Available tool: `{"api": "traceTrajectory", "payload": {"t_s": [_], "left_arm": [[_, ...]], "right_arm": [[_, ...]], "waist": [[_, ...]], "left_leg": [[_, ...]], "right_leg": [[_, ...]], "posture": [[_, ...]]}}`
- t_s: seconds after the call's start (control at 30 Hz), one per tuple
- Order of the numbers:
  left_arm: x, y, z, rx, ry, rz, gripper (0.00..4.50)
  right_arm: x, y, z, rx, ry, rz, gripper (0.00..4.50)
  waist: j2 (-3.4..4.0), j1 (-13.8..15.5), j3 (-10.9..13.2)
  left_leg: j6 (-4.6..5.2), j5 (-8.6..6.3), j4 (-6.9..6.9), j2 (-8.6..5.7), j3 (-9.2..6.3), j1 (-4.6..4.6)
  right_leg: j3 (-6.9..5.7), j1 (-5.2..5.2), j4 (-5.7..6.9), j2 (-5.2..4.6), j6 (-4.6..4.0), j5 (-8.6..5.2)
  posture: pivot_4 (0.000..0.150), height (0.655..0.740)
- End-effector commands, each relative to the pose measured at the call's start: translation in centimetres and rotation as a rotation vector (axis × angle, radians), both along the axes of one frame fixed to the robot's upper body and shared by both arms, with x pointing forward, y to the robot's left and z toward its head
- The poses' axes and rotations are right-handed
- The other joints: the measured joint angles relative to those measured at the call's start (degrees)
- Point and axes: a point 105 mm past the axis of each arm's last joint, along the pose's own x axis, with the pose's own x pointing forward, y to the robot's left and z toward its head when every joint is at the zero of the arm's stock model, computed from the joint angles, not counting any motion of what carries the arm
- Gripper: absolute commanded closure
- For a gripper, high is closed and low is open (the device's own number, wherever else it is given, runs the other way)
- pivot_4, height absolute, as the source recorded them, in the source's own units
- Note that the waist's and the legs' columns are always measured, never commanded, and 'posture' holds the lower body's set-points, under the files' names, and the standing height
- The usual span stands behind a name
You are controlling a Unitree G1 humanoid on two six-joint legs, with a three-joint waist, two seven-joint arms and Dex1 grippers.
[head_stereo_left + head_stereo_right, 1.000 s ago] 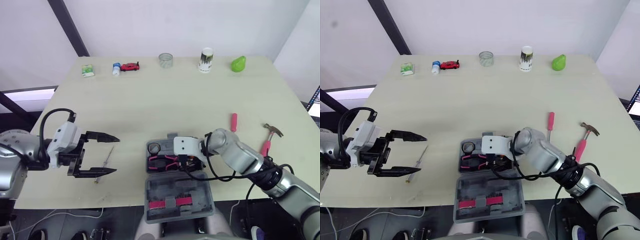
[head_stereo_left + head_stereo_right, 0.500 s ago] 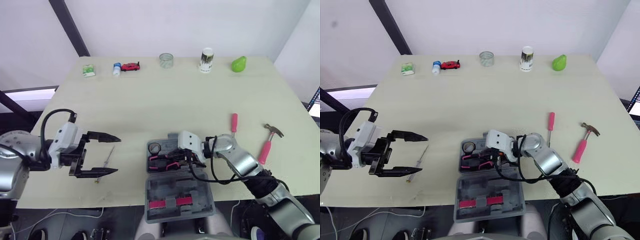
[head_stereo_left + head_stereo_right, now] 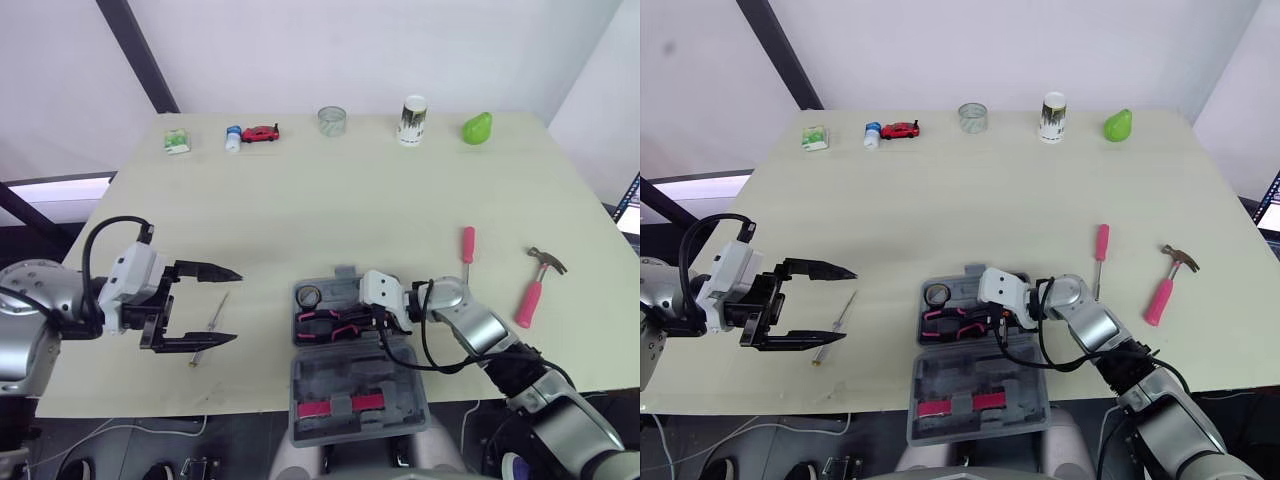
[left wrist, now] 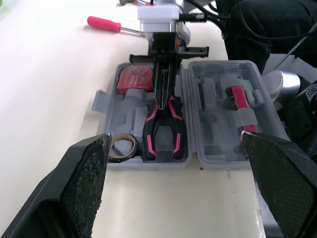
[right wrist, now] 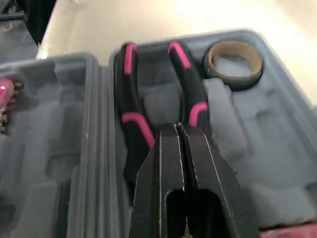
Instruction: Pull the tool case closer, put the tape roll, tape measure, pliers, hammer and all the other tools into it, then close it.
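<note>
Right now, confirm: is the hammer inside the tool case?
No, the hammer lies on the table to the right of the open tool case, near the screwdriver.

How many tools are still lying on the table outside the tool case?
3: a thin screwdriver by the left gripper, a pink-handled screwdriver right of the tool case, and the hammer farther right.
</note>
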Motion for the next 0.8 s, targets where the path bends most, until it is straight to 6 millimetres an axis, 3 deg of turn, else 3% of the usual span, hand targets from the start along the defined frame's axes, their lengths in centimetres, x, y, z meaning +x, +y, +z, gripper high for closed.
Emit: {"api": "traceTrajectory", "payload": {"t_s": [0.03,0.13,0.37,0.53,0.63,0.7,0.8], "left_arm": [[0.0,0.0,0.7,-0.005,-0.037,-0.019,0.0],[0.1,0.0,0.7,-0.009,-0.037,-0.017,0.0],[0.0,0.0,0.5,-0.017,-0.036,-0.016,0.0],[-0.1,-0.1,0.4,-0.02,-0.031,-0.019,0.0],[-0.2,-0.2,0.2,-0.026,-0.022,-0.02,0.0],[-0.4,-0.3,-0.1,-0.029,-0.011,-0.019,0.0],[-0.3,-0.4,-0.5,-0.03,-0.004,-0.009,0.0]], "right_arm": [[-0.4,-1.7,-4.2,-0.129,0.096,-0.041,4.47],[-0.9,-2.6,-5.9,-0.166,0.18,-0.069,4.47],[-1.8,-3.3,-8.3,-0.255,0.167,-0.032,4.47],[-2.3,-4.0,-10.2,-0.343,0.157,-0.009,4.47],[-2.6,-4.2,-10.9,-0.357,0.163,-0.008,4.47],[-2.7,-4.2,-11.1,-0.359,0.166,-0.009,4.47],[-1.7,-3.4,-9.8,-0.277,0.141,-0.044,4.47]], "waist": [[0.0,0.0,0.0],[-0.02,0.0,-0.1],[0.08,0.1,-0.6],[-0.06,0.0,-1.1],[-0.12,0.0,-1.4],[-0.15,-0.1,-1.5],[-0.14,-0.1,-1.6]], "left_leg": [[0.0,0.0,0.0,0.0,0.01,0.01],[0.0,0.0,-0.01,0.01,0.01,0.22],[0.01,-0.02,-0.22,0.05,0.06,1.19],[0.01,-0.02,-0.36,0.05,0.07,1.28],[0.01,-0.02,-0.49,0.06,0.16,1.51],[0.01,-0.02,-0.78,0.07,0.26,2.14],[0.0,-0.03,-0.92,0.16,0.24,2.62]], "right_leg": [[0.0,0.0,0.0,0.0,0.0,0.0],[0.01,0.17,0.01,0.01,0.0,0.0],[0.05,0.98,-0.09,0.0,-0.04,-0.04],[0.09,0.98,-0.08,-0.01,-0.05,-0.04],[0.17,1.11,-0.08,0.0,-0.06,-0.05],[0.27,1.58,-0.19,-0.01,-0.29,-0.19],[0.25,2.0,-0.22,-0.02,-0.44,-0.3]], "posture": [[0.15,0.74],[0.15,0.74],[0.15,0.74],[0.15,0.74],[0.15,0.74],[0.15,0.74],[0.15,0.74]]}}
